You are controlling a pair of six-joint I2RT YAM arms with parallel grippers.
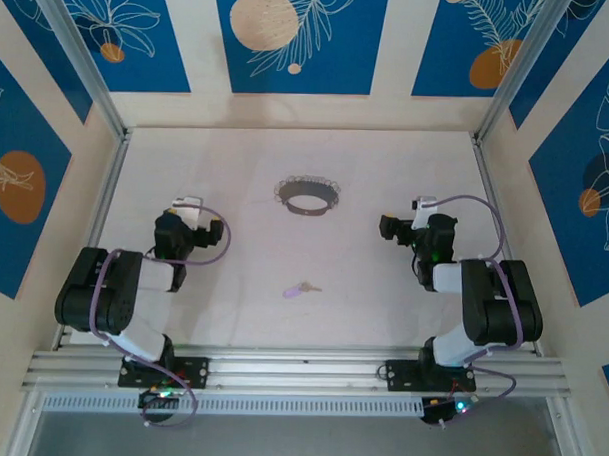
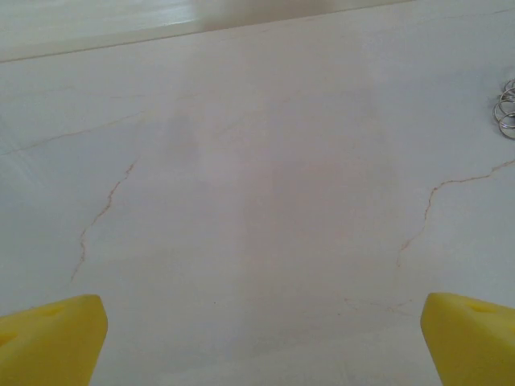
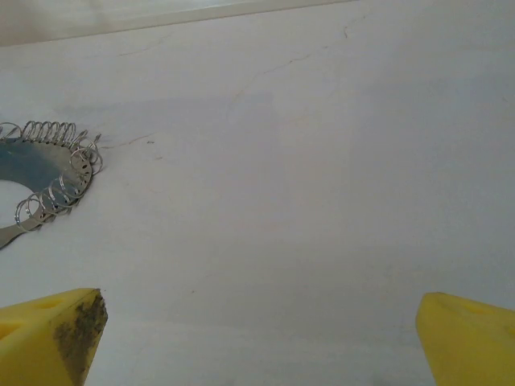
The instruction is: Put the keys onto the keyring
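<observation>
Lilac-headed and silver-bladed, the small key (image 1: 302, 287) lies flat on the pale table (image 1: 247, 166). It is well to the near side of the keyring (image 1: 309, 195) and almost straight in line with it. Farther up, I see my left gripper (image 2: 257, 342) off to the keyring's near left, its yellow fingertips (image 2: 52, 338) spread wide with nothing between them. My right gripper (image 3: 257, 338) sits to the keyring's near right, jaws likewise wide apart and empty. Farthest, the keyring rests flat, a grey hoop fringed with tiny silver loops, apart from both grippers.
</observation>
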